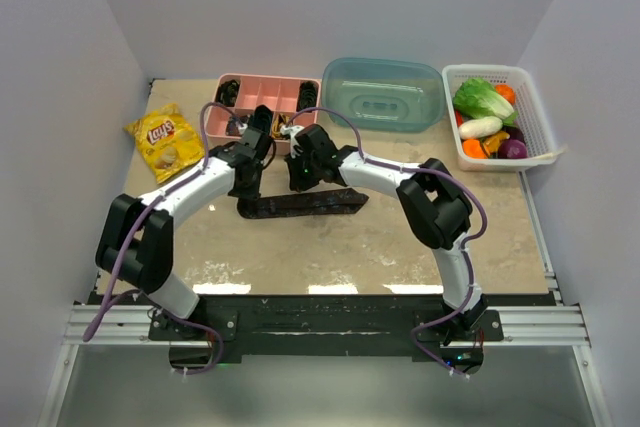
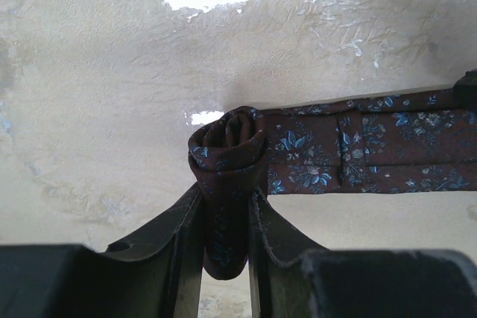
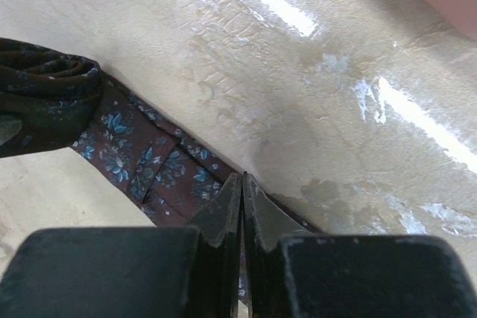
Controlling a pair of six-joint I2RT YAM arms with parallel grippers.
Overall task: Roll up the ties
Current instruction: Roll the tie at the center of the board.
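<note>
Partly rolled, the tie [image 1: 305,204] lies across the table [image 1: 400,247].
Left gripper [image 2: 226,210] pinches the coiled end; right gripper [image 3: 242,184], jaws closed together, rests its tips on the flat length.

tie [image 1: 320,203] (dark strip): on table [image 1: 420,247] | left end effector [image 1: 246,194]: at its end

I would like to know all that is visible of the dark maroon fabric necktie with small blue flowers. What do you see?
The dark maroon fabric necktie looks woven and has small blue flowers. It lies flat across the beige table, just in front of the pink divided tray. One end is rolled into a small coil, pinched between the fingers of the left gripper. The shut right gripper meets the flat part, and contact looks likely.
</note>
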